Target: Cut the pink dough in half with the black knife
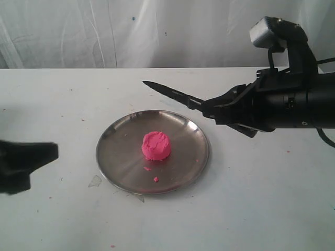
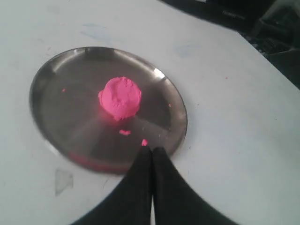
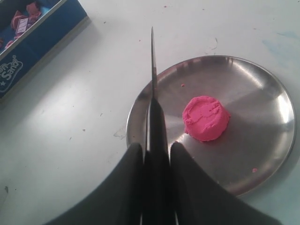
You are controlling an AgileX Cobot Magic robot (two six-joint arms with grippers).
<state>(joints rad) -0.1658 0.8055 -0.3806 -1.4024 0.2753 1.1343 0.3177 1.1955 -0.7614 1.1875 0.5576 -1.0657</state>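
Pink dough [image 1: 156,145]: one whole rounded lump, uncut, near centre of steel plate [image 1: 115,162]; loose pink crumbs [image 1: 155,179] beside it. Likely light, soft, tacky; apt to squash or drag under a slow blade.

Black knife [image 1: 170,91]: pinched at handle by right gripper [image 1: 212,111], blade aloft beyond plate's far rim, clear of dough. Stiff; handle grip looks adequate for downward press.

Left gripper [image 2: 152,151]: fingers pressed together, empty, aloft to the left of the plate. Plate probably slippery on table [image 1: 261,198]; bracing advisable.
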